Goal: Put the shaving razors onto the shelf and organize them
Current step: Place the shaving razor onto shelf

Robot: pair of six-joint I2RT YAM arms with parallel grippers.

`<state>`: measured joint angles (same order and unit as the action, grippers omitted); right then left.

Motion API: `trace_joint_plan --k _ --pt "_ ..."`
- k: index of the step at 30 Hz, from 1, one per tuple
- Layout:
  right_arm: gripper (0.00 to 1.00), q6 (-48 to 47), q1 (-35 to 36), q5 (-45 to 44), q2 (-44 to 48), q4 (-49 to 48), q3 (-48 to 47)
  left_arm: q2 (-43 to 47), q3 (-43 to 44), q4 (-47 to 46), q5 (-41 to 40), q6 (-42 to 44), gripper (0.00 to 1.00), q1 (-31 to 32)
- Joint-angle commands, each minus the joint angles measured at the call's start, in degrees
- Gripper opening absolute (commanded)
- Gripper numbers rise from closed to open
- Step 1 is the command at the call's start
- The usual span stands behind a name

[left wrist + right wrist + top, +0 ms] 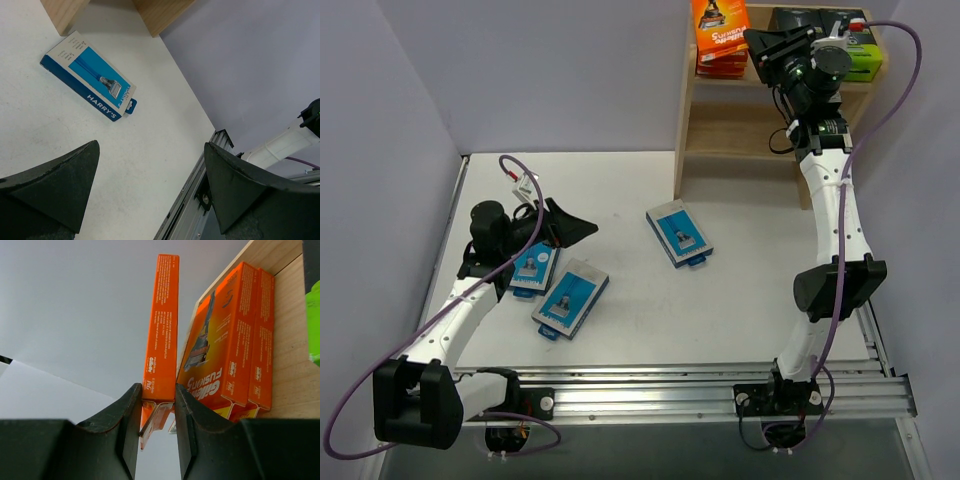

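Note:
My right gripper (pixel 157 405) is shut on the lower end of a flat orange razor pack (pixel 161 330), seen edge-on. It holds the pack at the left end of the shelf's top tier (pixel 720 85), a small gap from two other orange packs (pixel 220 340). Black boxes with lime-green ends (pixel 855 50) sit at the right of that tier. Three light-blue razor packs lie flat on the table: two near the left arm (pixel 533 268) (pixel 570 298) and one in the middle (pixel 678 234). My left gripper (pixel 575 225) hovers open and holds nothing. Its wrist view shows the middle blue pack (pixel 90 82).
The wooden shelf (pixel 695 130) stands at the table's far right against the back wall. An aluminium rail (pixel 700 385) runs along the near edge. Purple cables loop from both arms. Grey walls close in the left and the back.

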<state>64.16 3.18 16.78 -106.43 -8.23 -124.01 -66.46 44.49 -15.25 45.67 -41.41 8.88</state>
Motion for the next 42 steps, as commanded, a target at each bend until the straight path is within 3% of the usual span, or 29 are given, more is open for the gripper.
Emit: trace_joint_plan --k 1,38,42 --pt "0.0 -0.2 -0.5 -0.3 0.2 -4.1 -2.7 0.0 0.0 -3.0 1.1 0.0 0.94 -0.2" --pt "0.0 4.8 -0.1 -4.1 -1.3 -7.9 1.4 -1.4 -0.6 -4.2 1.5 -0.9 0.94 -0.2" --pt "0.11 4.8 -0.1 -4.0 -1.5 -8.1 1.4 -1.4 -0.6 -4.2 1.5 -0.9 0.94 -0.2"
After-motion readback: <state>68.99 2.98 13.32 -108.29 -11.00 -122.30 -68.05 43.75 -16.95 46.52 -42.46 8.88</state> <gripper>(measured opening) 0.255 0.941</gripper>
